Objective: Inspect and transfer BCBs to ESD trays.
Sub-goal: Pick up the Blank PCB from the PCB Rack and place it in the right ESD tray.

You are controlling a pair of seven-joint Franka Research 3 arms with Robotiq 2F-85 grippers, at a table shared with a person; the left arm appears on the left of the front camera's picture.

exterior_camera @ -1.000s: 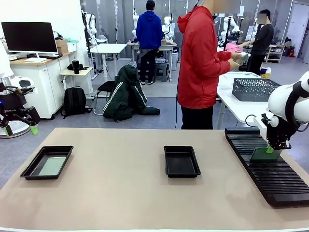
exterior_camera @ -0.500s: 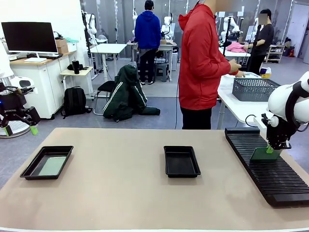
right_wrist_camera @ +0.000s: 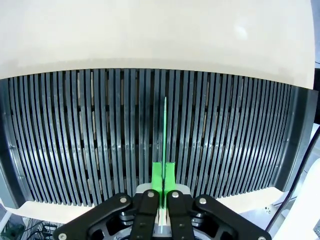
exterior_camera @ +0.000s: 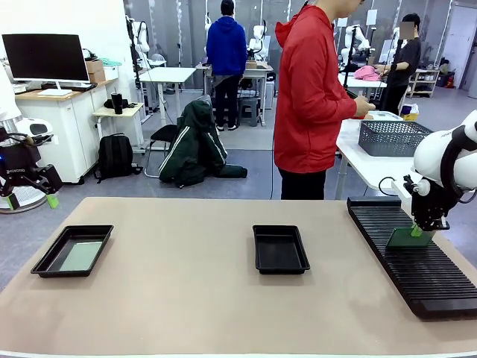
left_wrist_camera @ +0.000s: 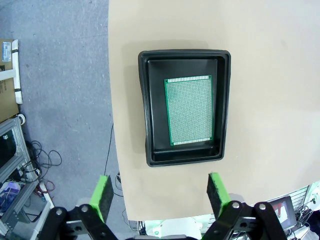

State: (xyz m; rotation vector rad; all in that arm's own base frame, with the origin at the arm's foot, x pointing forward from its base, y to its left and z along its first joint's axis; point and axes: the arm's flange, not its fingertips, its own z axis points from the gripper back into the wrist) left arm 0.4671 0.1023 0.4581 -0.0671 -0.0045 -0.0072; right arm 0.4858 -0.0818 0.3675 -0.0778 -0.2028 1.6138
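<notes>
Pinching a BCB (exterior_camera: 408, 237) edge-on over the rack (exterior_camera: 417, 257), our right gripper (exterior_camera: 416, 232) is mid-transfer. Left tray (exterior_camera: 45, 262) holds one board (left_wrist_camera: 189, 110); centre tray (exterior_camera: 280, 267) awaits. Left gripper (left_wrist_camera: 159, 193) spread, empty.

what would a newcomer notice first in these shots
Most striking is the right gripper, shut on a green circuit board held on edge over the long black slotted rack at the table's right side. Next, two black trays: the left tray holds a green board lying flat, while the middle tray has none. Behind, a person in a red hoodie stands at the far edge, turned toward a side table.
</notes>
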